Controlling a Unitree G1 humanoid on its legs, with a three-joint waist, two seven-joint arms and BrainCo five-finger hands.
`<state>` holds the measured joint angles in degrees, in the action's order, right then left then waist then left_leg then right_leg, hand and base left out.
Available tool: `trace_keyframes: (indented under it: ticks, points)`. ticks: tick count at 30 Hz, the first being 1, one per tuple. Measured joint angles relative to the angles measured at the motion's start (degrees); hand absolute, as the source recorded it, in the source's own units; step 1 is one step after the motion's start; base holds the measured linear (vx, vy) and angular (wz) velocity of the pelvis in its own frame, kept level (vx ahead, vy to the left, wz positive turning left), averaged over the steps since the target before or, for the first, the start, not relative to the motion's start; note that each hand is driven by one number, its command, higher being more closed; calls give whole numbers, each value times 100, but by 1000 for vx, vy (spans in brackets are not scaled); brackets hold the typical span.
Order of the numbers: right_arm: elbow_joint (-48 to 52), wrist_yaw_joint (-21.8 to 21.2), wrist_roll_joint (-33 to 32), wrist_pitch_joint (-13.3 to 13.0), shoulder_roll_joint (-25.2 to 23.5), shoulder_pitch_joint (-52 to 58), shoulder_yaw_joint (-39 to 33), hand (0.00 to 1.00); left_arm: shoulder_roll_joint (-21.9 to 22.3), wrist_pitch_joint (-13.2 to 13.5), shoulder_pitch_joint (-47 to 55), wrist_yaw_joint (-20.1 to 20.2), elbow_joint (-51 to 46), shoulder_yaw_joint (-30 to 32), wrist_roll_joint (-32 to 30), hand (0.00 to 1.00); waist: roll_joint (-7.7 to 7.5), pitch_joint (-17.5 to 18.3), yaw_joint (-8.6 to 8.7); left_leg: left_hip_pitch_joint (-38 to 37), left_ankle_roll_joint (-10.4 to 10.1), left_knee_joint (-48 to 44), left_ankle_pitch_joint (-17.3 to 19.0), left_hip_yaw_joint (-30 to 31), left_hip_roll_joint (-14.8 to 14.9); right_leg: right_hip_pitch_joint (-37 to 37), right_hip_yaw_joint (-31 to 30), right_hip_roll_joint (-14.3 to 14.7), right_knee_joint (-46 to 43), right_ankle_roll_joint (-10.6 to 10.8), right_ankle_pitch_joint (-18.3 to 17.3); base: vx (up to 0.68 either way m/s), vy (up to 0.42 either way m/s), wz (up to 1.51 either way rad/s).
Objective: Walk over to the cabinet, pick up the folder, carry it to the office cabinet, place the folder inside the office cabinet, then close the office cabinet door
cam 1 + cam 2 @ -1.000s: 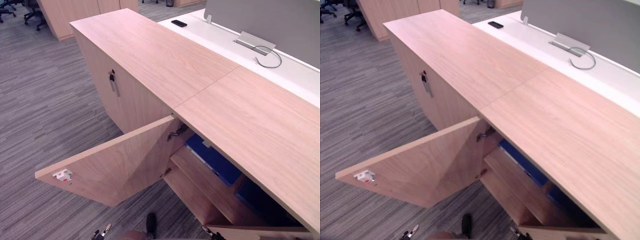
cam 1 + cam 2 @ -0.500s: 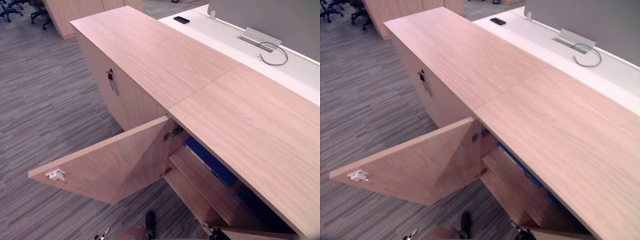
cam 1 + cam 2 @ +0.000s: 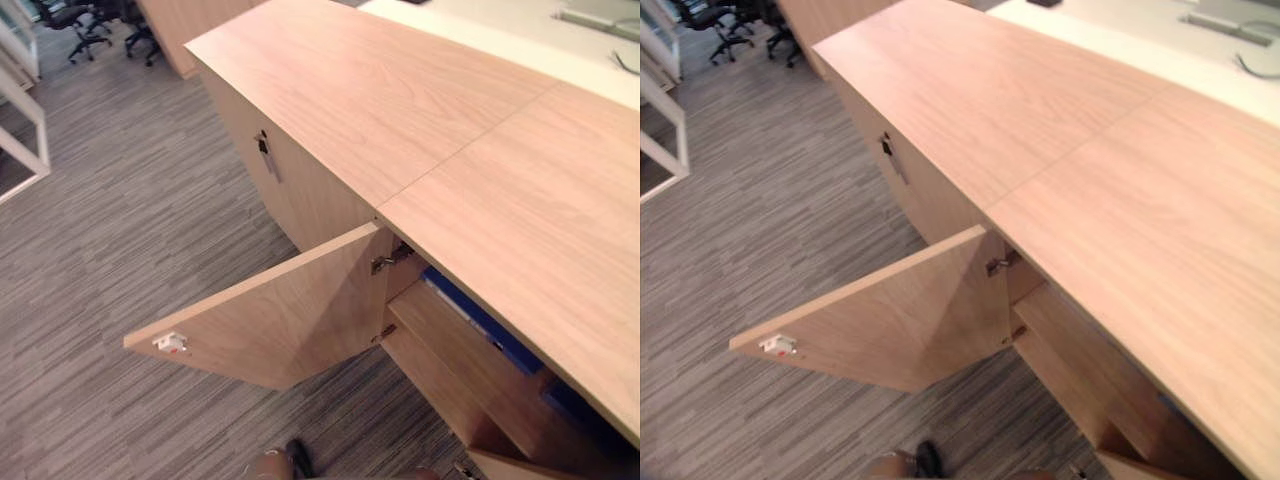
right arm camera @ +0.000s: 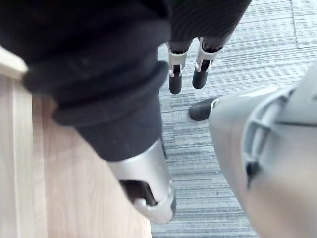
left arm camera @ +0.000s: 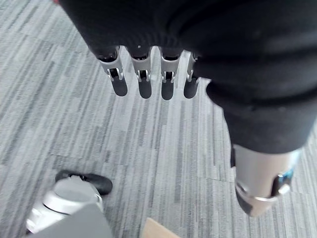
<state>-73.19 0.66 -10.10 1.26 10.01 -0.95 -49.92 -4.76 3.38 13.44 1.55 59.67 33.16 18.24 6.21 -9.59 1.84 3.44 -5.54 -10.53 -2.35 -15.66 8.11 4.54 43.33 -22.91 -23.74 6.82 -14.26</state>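
folder (image 3: 480, 320) lies inside the office cabinet (image 3: 520, 230), by its open door (image 3: 290, 320). we note left hand (image 5: 144, 82) and right hand (image 4: 175, 74) released, empty.

The left robot hand (image 5: 198, 59) has a black ribbed cover over its back and wrist. Its fingers (image 5: 144, 79) are slotted silver metal with dark rounded tips, and the thumb (image 5: 260, 183) is a smooth silver-grey shell. The right robot hand (image 4: 99, 69) looks alike, with the same black ribbed cover, dark-tipped silver fingers (image 4: 175, 74) and grey thumb (image 4: 148, 196).
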Motion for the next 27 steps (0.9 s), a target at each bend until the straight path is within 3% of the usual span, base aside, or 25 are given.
trace_keyframes:
  ticks: [1,2,3,4,5,6,10,12,13,14,15,16,17,22,27]
  points:
    - [73,-10,-3,-8,49,24,9,0,-1,5,-30,1,-147,-46,1,0,21,12,4,-68,4,150,0,100,-73,-235,-81,-243,-463,-23,14,164,198,-24]
    - [180,-22,-5,-35,91,101,59,0,-23,29,-190,-9,-448,-106,4,0,28,-19,71,-125,-8,209,46,203,-175,-763,-296,-702,-1450,-126,-1,111,180,-15]
    - [294,-63,-4,-38,51,117,129,0,-162,115,-342,-29,-990,-236,21,0,56,-32,21,-156,-260,230,348,334,-139,-1417,-697,-731,-1476,87,-371,-7,74,-14]
    - [393,-73,-3,-37,-11,148,237,0,-281,142,-376,-31,-1175,-318,23,0,-3,-11,24,-171,-305,223,526,282,-165,-1594,-758,-761,-1216,-52,-229,-62,15,0]
    - [520,-105,-2,-37,-78,266,288,0,-396,171,-587,-30,-1407,-544,22,0,-40,-21,128,-265,-379,253,750,274,-231,-1652,-900,-885,-1357,-15,-42,-34,-22,-9]
    - [557,-116,-9,-34,-99,350,266,0,-370,188,-585,-23,-1802,-806,19,0,-39,6,122,-451,-379,422,740,180,-253,-1689,-917,-895,-1349,-64,-6,33,-15,-16]
    - [558,-193,19,22,-180,521,276,0,-397,222,-609,38,-2838,-1215,-87,0,11,118,206,-606,-384,634,757,-16,-207,-1700,-1076,-664,-1045,-30,147,115,23,-41]
    - [564,-263,66,104,-269,712,283,0,-480,216,-625,81,-2920,-1317,-208,0,-29,146,204,-804,-384,728,759,-81,-102,-1651,-1114,-527,-1119,-155,299,110,23,-32]
    - [576,-297,155,128,-299,848,298,0,-497,197,-642,127,-2924,-1387,-268,0,-12,143,228,-1008,-377,780,770,-85,-4,-1840,-1244,-566,-1716,-431,535,84,-1,-28]
    - [605,-313,219,150,-336,934,370,0,-526,186,-620,122,-2886,-1371,-295,0,69,144,227,-1122,-391,790,788,-125,128,-2067,-1343,-466,-1812,-154,302,76,-56,-38]
    - [622,-374,228,158,-440,1002,556,0,-769,169,-574,116,-2854,-1301,-379,0,-58,199,213,-1222,-417,790,800,-240,209,-2153,-1360,-191,-1136,-197,400,41,-97,-30]
    - [620,-392,229,157,-502,1039,658,0,-955,167,-558,116,-2855,-1294,-428,0,-200,228,210,-1273,-481,789,844,-262,182,-2184,-1357,-121,-864,-377,710,73,-155,-35]
    - [606,-428,227,156,-476,1046,685,0,-1095,113,-568,81,-2823,-1256,-589,0,-169,263,158,-1375,-590,820,938,-306,250,-2191,-1350,-43,-953,-347,611,70,-137,-29]
    - [610,-496,222,125,-453,1032,658,0,-1386,40,-598,3,-2824,-1579,-1242,0,-174,260,166,-1505,-603,894,945,-358,221,-2118,-1393,-40,-929,-336,627,9,-42,-6]
    - [599,-495,92,96,-579,1157,628,0,-1414,11,-586,-203,-3096,-2172,-1403,0,-198,263,73,-1536,-615,931,957,-356,105,-1938,-1395,-11,-516,-257,972,-58,46,-1]
